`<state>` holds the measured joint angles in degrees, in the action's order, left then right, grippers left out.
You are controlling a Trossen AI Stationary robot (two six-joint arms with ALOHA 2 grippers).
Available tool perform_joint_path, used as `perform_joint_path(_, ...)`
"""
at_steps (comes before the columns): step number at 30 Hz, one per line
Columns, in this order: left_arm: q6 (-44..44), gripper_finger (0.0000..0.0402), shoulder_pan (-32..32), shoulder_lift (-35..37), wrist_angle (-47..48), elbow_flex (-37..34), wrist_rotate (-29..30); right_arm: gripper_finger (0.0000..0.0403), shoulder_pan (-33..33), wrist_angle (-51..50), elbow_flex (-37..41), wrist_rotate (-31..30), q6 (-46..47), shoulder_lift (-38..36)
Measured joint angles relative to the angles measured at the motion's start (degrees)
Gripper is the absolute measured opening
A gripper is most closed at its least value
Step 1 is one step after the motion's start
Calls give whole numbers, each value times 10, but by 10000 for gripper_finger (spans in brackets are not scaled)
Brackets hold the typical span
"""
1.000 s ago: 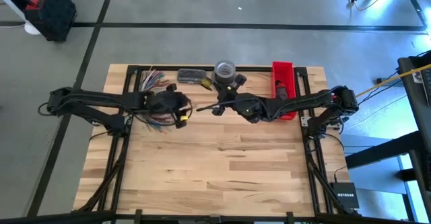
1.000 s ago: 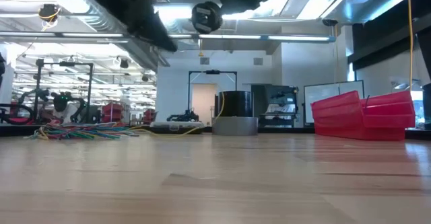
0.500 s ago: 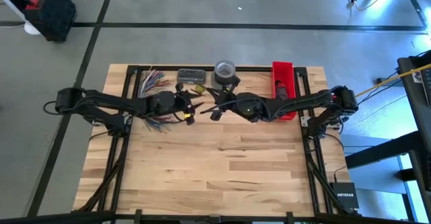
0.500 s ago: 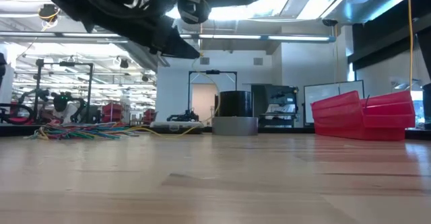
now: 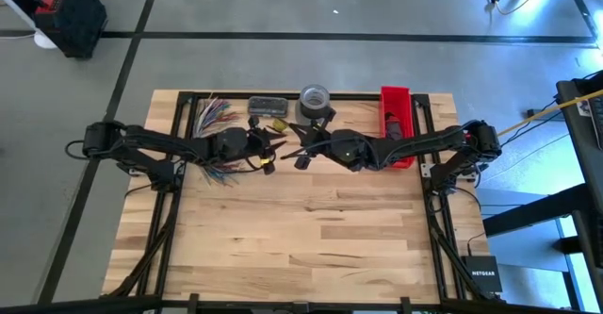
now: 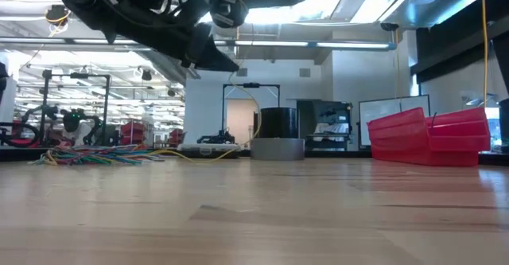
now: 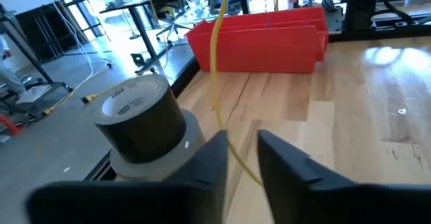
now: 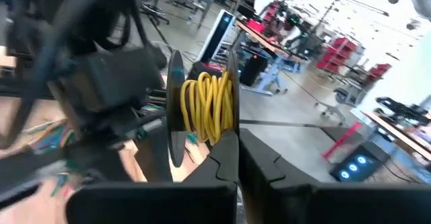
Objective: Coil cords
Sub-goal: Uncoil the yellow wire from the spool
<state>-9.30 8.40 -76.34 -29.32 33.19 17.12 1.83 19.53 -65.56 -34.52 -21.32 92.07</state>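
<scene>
The cords are a tangle of thin multicoloured wires lying at the table's far left, also in the low view. A yellow cord runs down from above and passes between the fingers of my left gripper, which is slightly open above the table's middle. My right gripper faces it, shut below a dark two-disc spool wound with yellow cord. The spool shows high in the low view. My left gripper has the yellow cord running between its two fingers, crossing them; whether the fingers touch it I cannot tell. My right gripper is shut at the lower edge of the spool; its own fingers hide the place of contact. The spool is lifted clear of the table.
A grey tape roll stands at the far edge, also in the left wrist view. A red bin is at the far right. A dark flat box lies beside the tape roll. Bare wood stretches toward the near edge.
My left gripper has moved toward the table's right edge, closing on my right gripper. My right gripper has shifted a little toward the left with the spool, which stays lifted clear.
</scene>
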Motion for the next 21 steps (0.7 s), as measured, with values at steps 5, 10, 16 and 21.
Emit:
perform_joint_path(5, 3, 8, 8, -11, 9, 0, -7, 2, 0, 1, 0, 22, -1, 0)
perform_joint_path(10, -39, 4, -6, -1, 82, 21, -151, 3, 0, -2, 0, -28, -22, 0)
perform_joint_path(16, -69, 5, -78, 44, 176, 82, -113, 4, -1, -38, 0, -74, -35, 0)
perform_joint_path(21, -99, 3, -141, 118, 215, 86, 61, 5, -4, -63, 0, -95, -42, 0)
